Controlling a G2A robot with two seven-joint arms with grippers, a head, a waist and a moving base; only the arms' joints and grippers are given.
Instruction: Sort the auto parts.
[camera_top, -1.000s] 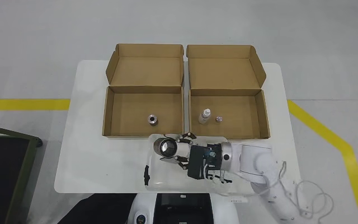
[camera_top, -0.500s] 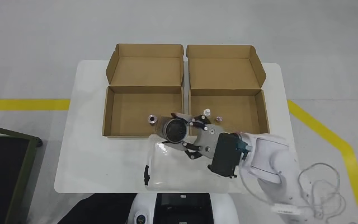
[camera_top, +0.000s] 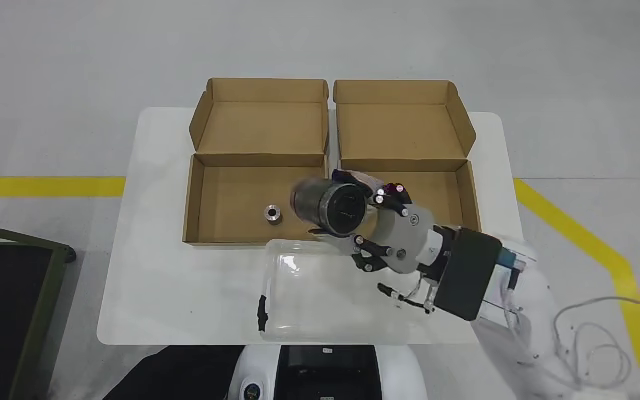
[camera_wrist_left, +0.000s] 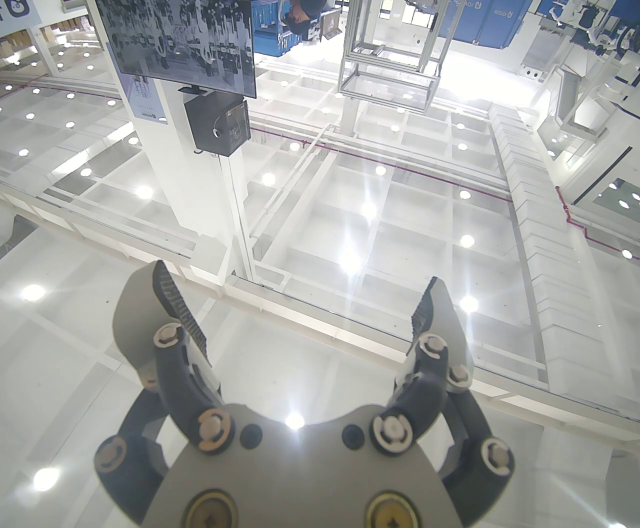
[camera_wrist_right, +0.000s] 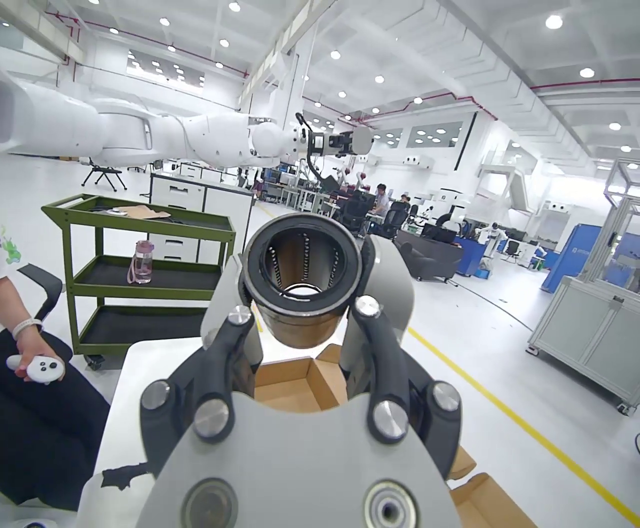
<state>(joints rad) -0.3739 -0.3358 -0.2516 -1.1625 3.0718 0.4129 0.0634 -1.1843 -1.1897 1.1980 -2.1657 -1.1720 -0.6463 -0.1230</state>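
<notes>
**Sam:** Looking down from the top, what is the right claw (camera_top: 347, 210) doing?

**Mia:** It is pinching a fat metal tube (camera_top: 322, 203), one finger on each side. The tube is hanging in the air over the spot where the left box (camera_top: 230, 195) and the right box (camera_top: 440, 205) are sitting side by side.

**Sam:** Which way is the tube leaning?

**Mia:** It is leaning, but nearer upright than flat. Its open end is pointing up and back toward the claw, and its other end toward the left box. A small metal ring (camera_top: 270, 211) is sitting in that box, just past the tube's end.

**Sam:** And looking from the left wrist?

**Mia:** The left claw (camera_wrist_left: 296, 277) is spreading wide and holding nothing. It is pointing up at the ceiling, so I think the right arm is the one doing this job.

**Sam:** And from the right wrist?

**Mia:** We are looking right down the hole of the tube (camera_wrist_right: 302, 280). The right claw (camera_wrist_right: 305, 300) is squeezing it tight. A cardboard box (camera_wrist_right: 295, 385) is showing just under the tube, but I cannot tell which box it is. I think the claw is needing to go a little more to the left before letting go.
</notes>
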